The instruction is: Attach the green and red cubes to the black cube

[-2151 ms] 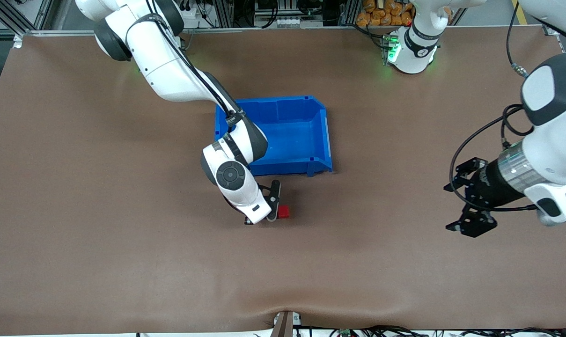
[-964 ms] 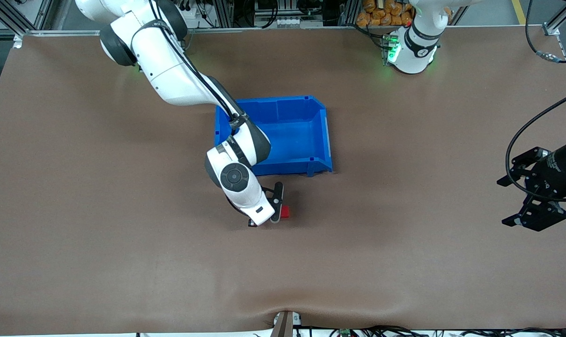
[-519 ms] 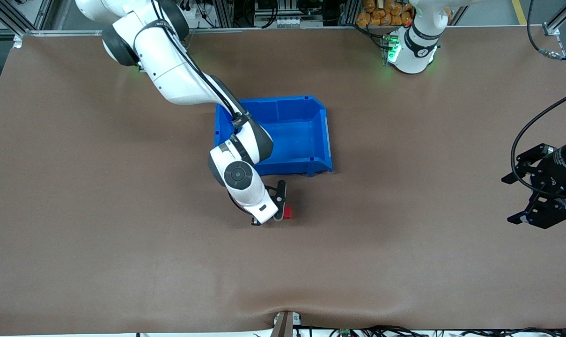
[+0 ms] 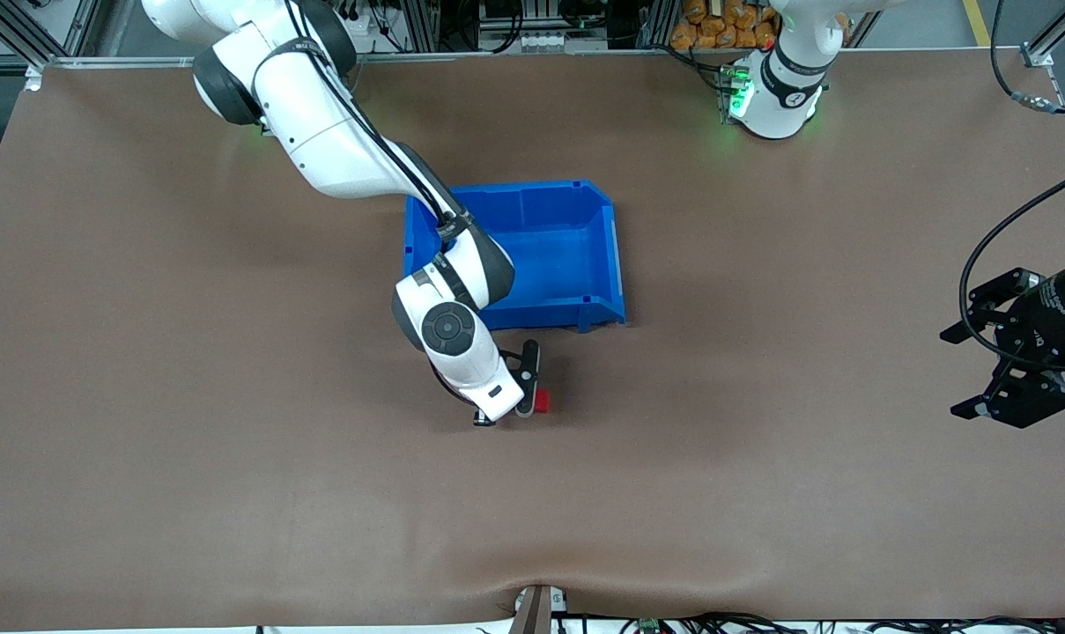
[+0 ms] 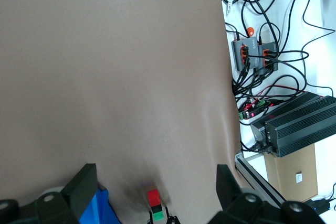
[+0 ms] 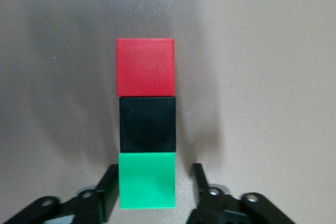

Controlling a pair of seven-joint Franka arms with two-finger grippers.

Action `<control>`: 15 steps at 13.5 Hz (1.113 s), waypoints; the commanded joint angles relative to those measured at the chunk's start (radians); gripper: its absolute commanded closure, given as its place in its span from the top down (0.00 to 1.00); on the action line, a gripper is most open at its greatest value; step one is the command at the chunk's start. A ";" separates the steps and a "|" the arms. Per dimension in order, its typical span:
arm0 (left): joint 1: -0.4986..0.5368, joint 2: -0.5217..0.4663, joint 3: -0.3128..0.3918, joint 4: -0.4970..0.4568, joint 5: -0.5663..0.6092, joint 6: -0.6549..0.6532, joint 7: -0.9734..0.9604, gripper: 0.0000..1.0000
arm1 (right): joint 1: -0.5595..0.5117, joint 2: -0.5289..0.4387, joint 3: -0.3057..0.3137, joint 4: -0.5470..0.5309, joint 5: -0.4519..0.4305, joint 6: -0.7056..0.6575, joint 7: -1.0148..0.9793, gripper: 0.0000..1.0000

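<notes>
Bright red cube (image 6: 145, 66), matte black cube (image 6: 147, 124), bright green cube (image 6: 147, 180), all plain-faced, at frame centre. Plain brown table (image 4: 761, 458). Solid blue bin (image 4: 607, 255), upper centre. White arms, black joints; black right gripper (image 6: 152, 195) and left gripper (image 5: 155, 195).

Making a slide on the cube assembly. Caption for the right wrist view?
Red cube, black cube and green cube joined in a row, right gripper open around the green.

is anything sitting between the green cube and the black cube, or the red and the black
Nothing visible. The green cube, black cube and red cube lie in one row, faces touching, black in the middle. The right gripper straddles the green cube, fingers apart from it.
</notes>
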 commanded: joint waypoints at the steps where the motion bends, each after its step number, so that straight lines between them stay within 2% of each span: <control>1: 0.013 -0.033 -0.002 -0.033 -0.029 -0.010 0.019 1.00 | 0.001 0.014 -0.005 0.029 -0.011 -0.006 0.004 1.00; 6: 0.010 -0.039 -0.005 -0.032 -0.020 -0.013 0.080 1.00 | -0.004 -0.023 -0.004 0.023 -0.008 -0.017 0.003 1.00; 9: 0.012 -0.066 0.005 -0.032 -0.011 -0.093 0.252 1.00 | -0.009 -0.057 -0.005 0.021 -0.006 -0.089 0.010 1.00; 13: 0.036 -0.087 0.008 -0.033 -0.001 -0.199 0.491 1.00 | -0.068 -0.100 -0.005 0.017 0.000 -0.140 0.027 1.00; 15: 0.036 -0.098 0.008 -0.033 0.061 -0.251 0.623 1.00 | -0.102 -0.132 -0.005 0.017 0.000 -0.189 0.087 1.00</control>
